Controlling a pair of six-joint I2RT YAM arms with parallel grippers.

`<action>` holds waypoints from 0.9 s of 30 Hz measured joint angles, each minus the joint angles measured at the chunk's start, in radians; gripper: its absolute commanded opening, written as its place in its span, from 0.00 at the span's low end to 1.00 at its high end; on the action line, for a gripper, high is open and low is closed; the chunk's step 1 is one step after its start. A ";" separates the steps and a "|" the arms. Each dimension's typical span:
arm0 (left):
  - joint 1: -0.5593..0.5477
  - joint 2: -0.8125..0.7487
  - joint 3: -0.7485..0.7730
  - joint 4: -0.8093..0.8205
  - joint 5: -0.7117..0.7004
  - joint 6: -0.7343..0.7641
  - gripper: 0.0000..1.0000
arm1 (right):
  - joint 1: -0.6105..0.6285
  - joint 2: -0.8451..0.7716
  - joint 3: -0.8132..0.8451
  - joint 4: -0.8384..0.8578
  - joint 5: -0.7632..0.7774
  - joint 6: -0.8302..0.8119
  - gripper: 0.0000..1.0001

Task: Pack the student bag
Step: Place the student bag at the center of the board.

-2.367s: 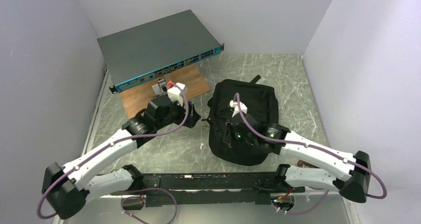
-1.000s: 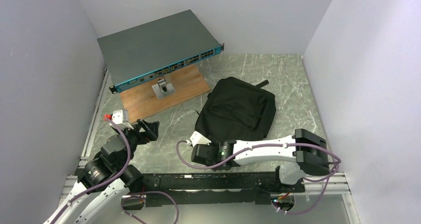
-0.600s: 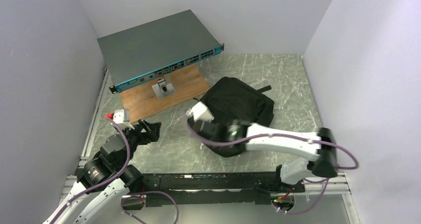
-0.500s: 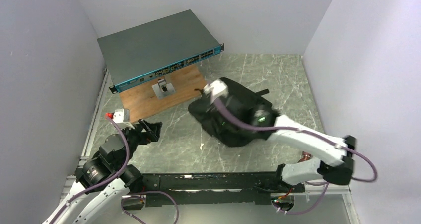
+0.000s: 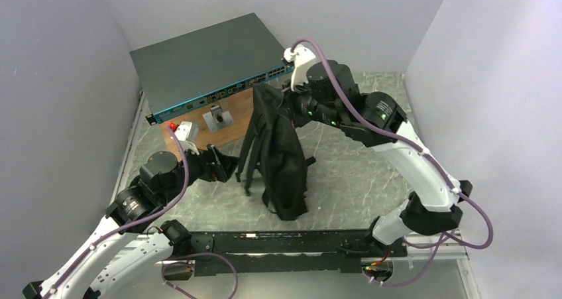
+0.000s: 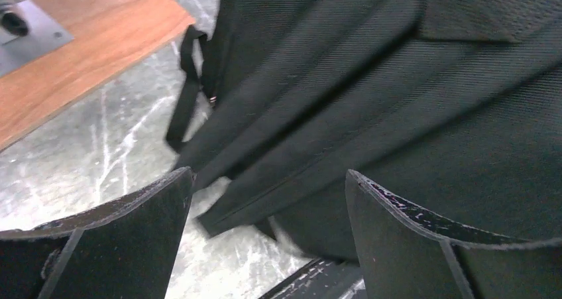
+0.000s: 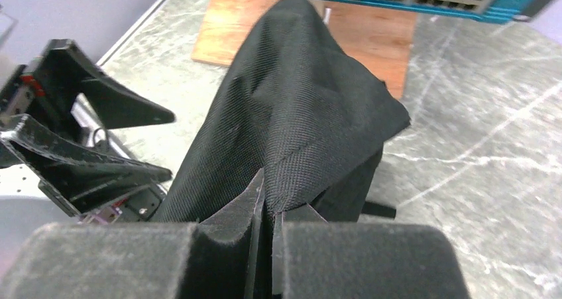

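Note:
The student bag [image 5: 281,153], black soft fabric, hangs upright over the marble table with its lower end near the tabletop. My right gripper [image 5: 281,103] is shut on a fold of fabric at the bag's top; in the right wrist view the jaws [image 7: 268,196] pinch the cloth [image 7: 298,100]. Long straps [image 5: 246,160] dangle down the bag's left side. My left gripper [image 5: 224,166] stands open just left of the straps, level with the bag's middle. In the left wrist view the bag [image 6: 397,93] fills the space ahead of the open fingers [image 6: 132,233], which hold nothing.
A flat grey network switch [image 5: 205,63] rests tilted over a wooden board [image 5: 232,107] at the back left, with a small metal bracket [image 5: 215,118] on the board. Grey walls close in left, right and behind. A black rail [image 5: 278,242] runs along the near edge.
My right gripper has shut on the bag and raised it from lying flat to hanging upright near the switch. My left arm has swung in toward the bag, still open.

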 measured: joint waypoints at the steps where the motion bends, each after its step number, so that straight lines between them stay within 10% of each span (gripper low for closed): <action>1: 0.000 0.012 0.008 0.010 0.025 0.001 0.90 | -0.001 0.021 0.019 0.000 -0.023 -0.002 0.00; 13: 0.000 0.034 0.042 0.054 0.146 0.008 0.91 | -0.019 0.028 -0.004 0.064 -0.093 -0.011 0.00; 19: 0.000 0.077 0.047 0.113 0.197 0.023 0.93 | -0.023 -0.260 -0.446 0.245 -0.021 0.015 0.19; 23: 0.000 0.165 0.047 0.165 0.248 0.021 0.90 | -0.030 -0.308 -0.489 0.272 0.015 0.033 0.51; 27: 0.000 0.238 0.043 0.206 0.287 0.016 0.91 | -0.031 -0.297 -0.491 0.295 0.008 0.043 0.58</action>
